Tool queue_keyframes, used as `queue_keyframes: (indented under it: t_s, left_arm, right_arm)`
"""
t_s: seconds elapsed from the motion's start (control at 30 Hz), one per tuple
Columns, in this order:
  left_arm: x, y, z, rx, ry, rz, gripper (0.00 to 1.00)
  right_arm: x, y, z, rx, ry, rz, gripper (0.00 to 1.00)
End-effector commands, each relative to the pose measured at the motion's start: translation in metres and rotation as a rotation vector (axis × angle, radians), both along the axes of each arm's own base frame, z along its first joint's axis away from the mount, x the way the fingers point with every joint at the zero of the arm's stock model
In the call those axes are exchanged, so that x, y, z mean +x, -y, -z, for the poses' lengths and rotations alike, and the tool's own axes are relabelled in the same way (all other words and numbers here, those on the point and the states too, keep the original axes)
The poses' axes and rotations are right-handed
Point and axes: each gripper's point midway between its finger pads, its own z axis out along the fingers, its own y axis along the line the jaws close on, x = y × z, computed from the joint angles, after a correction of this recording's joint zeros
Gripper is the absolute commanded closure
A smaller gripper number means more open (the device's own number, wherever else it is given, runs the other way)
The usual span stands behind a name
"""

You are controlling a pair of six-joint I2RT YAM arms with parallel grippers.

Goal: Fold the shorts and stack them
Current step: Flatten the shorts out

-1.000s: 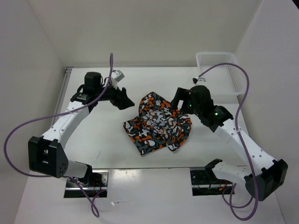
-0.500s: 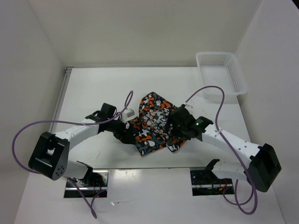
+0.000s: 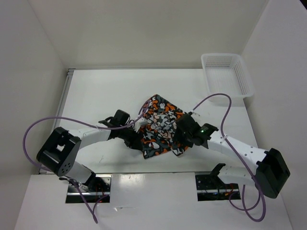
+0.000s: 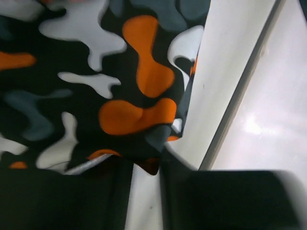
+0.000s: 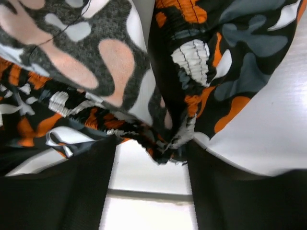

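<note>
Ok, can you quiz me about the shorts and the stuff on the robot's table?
1. True or false: the shorts lie inside the basket.
2. Where is the basket? A: at the far right corner of the table. B: at the near left corner. C: in the middle.
3. Which bright colour is in the shorts' print?
Key: 1 false; 2 A; 3 orange.
</note>
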Motion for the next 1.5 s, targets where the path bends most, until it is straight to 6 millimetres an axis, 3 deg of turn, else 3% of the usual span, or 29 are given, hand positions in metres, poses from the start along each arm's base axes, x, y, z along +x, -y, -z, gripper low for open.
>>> queue_keyframes:
  t_s: [0.0,0.03,0.07,0.13,0.17,0.27,0.3,0.37,0.4,0.43,0.47,0.5,0.57,0.6,0.63,0.73,0.77,0.8,0.83,0.87,0.97,1.03,1.2,1.3,1.33,1.37,1.4,1.43,1.47]
  left_arm:
    - [0.031,0.012,-0.025,-0.022,0.111,-0.012,0.85]
    - [0.034,0.012,-0.028,-0.015,0.116,-0.018,0.93]
    - [0.045,0.007,-0.035,-0.014,0.118,-0.049,1.00]
    - [0.055,-0.001,-0.049,-0.019,0.132,-0.084,1.00]
    - [0.064,-0.005,-0.057,-0.016,0.152,-0.109,1.00]
    - [0.105,-0.030,-0.099,-0.035,0.213,-0.225,1.00]
    - [0.124,-0.048,-0.114,-0.048,0.233,-0.290,1.00]
    - [0.160,-0.066,-0.170,-0.107,0.346,-0.350,1.00]
    - [0.175,-0.076,-0.185,-0.127,0.372,-0.376,1.00]
    - [0.193,-0.101,-0.207,-0.149,0.420,-0.430,1.00]
    - [0.209,-0.114,-0.249,-0.175,0.513,-0.451,1.00]
    - [0.217,-0.126,-0.267,-0.190,0.553,-0.468,1.00]
    - [0.228,-0.163,-0.305,-0.207,0.652,-0.525,1.00]
    - [0.231,-0.174,-0.329,-0.214,0.721,-0.534,1.00]
    - [0.231,-0.191,-0.337,-0.218,0.745,-0.553,1.00]
    - [0.232,-0.199,-0.334,-0.226,0.753,-0.555,1.00]
    - [0.229,-0.198,-0.332,-0.226,0.756,-0.554,1.00]
    - [0.224,-0.197,-0.335,-0.228,0.779,-0.550,1.00]
    - [0.222,-0.196,-0.329,-0.227,0.771,-0.551,1.00]
    - [0.219,-0.195,-0.311,-0.225,0.729,-0.559,1.00]
    - [0.213,-0.193,-0.291,-0.228,0.682,-0.559,1.00]
    - [0.213,-0.191,-0.278,-0.237,0.654,-0.551,1.00]
    - [0.212,-0.190,-0.277,-0.242,0.645,-0.545,1.00]
    - [0.194,-0.186,-0.268,-0.234,0.600,-0.560,1.00]
    - [0.183,-0.185,-0.268,-0.226,0.600,-0.568,1.00]
    - [0.169,-0.181,-0.243,-0.222,0.520,-0.580,0.95]
    - [0.160,-0.180,-0.232,-0.214,0.493,-0.591,0.88]
    - [0.144,-0.179,-0.230,-0.211,0.493,-0.600,0.73]
    - [0.134,-0.176,-0.222,-0.210,0.474,-0.603,0.52]
  right_arm:
    - [0.022,-0.010,-0.005,0.014,0.083,0.031,0.46]
    - [0.031,-0.012,-0.012,0.005,0.107,0.036,0.65]
    - [0.036,-0.014,-0.009,-0.024,0.100,0.035,0.75]
    - [0.054,-0.028,-0.028,-0.020,0.142,0.012,1.00]
    - [0.060,-0.032,-0.030,-0.045,0.150,-0.024,1.00]
    - [0.091,-0.057,-0.084,-0.008,0.281,-0.115,1.00]
    - [0.118,-0.060,-0.120,0.028,0.346,-0.103,1.00]
    - [0.145,-0.066,-0.164,0.090,0.434,-0.187,1.00]
    - [0.178,-0.055,-0.213,0.140,0.532,-0.153,1.00]
    - [0.190,-0.050,-0.240,0.167,0.582,-0.147,1.00]
    - [0.197,-0.047,-0.268,0.203,0.632,-0.162,1.00]
    - [0.209,-0.032,-0.325,0.234,0.757,-0.133,1.00]
    - [0.209,-0.020,-0.380,0.281,0.868,-0.143,1.00]
    - [0.213,-0.006,-0.388,0.282,0.888,-0.127,1.00]
    - [0.214,-0.003,-0.389,0.295,0.884,-0.128,1.00]
    - [0.200,-0.001,-0.366,0.299,0.827,-0.131,0.99]
    - [0.198,-0.003,-0.330,0.296,0.758,-0.135,0.99]
    - [0.193,-0.002,-0.314,0.298,0.730,-0.128,0.99]
    - [0.177,0.000,-0.311,0.332,0.729,-0.120,0.98]
    - [0.171,0.002,-0.264,0.321,0.637,-0.105,0.98]
    - [0.147,0.005,-0.217,0.348,0.548,-0.085,0.98]
    - [0.140,0.006,-0.209,0.350,0.534,-0.091,0.98]
    - [0.147,0.005,-0.227,0.345,0.576,-0.095,0.98]
    - [0.141,0.002,-0.240,0.369,0.613,-0.130,0.99]
    - [0.135,0.002,-0.225,0.369,0.590,-0.136,0.99]
    - [0.121,0.007,-0.232,0.379,0.627,-0.139,0.99]
    - [0.113,0.010,-0.224,0.385,0.619,-0.132,0.99]
    - [0.103,0.018,-0.191,0.350,0.565,-0.101,0.99]
    - [0.087,0.026,-0.195,0.364,0.589,-0.076,0.95]
